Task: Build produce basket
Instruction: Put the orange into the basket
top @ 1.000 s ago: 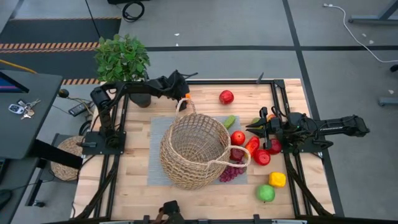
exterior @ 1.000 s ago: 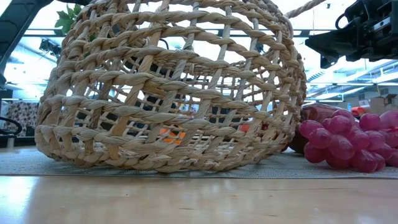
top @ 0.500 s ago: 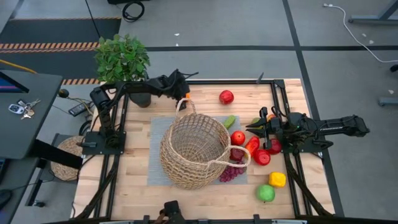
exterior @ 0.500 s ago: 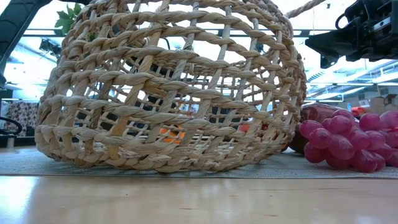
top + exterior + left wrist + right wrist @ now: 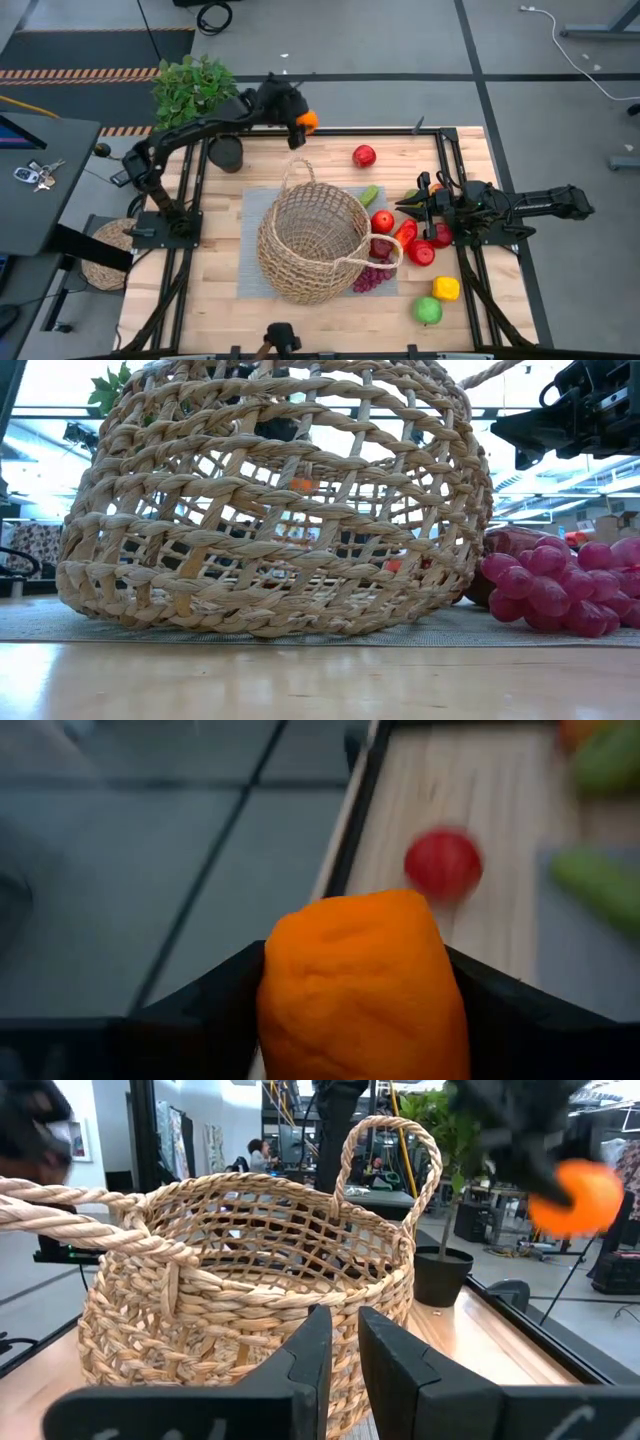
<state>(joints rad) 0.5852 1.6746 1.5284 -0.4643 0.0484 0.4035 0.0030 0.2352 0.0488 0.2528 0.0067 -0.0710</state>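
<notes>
We have the orange (image 5: 308, 121) clamped in our left gripper (image 5: 299, 121), lifted clear of the surface near its far edge, beyond the basket's (image 5: 312, 243) far handle. In the left wrist view the orange (image 5: 360, 988) fills the gap between the dark fingers, pressed on both flanks. We judge it light and firm, with a dimpled skin that should not slip; being round it could roll out if the hold slackens, so a grip across its widest part, as now, suits it.

The basket stands upright on a grey mat (image 5: 252, 215) in the middle of the surface and looks empty. It seems light and stiff but springy, and a knock could shift it on the mat. Its far loop handle (image 5: 298, 175) stands between the orange and the opening, so we would bring the fruit over the handle or beside it.

Most of the remaining produce lies to the basket's right: a red apple (image 5: 382, 222), a red pepper (image 5: 404, 235), the grapes (image 5: 371, 278) touching the basket wall, a green piece (image 5: 370, 196), and nearer the front a yellow piece (image 5: 446, 288) and a green apple (image 5: 428, 311). Another red apple (image 5: 364, 156) sits apart towards the far edge. The grapes look soft and should be taken gently.

Our right gripper (image 5: 408, 205) waits over the right cluster, fingers nearly together and holding nothing. A potted plant (image 5: 196, 95) stands at the far left corner, close to our left arm.
</notes>
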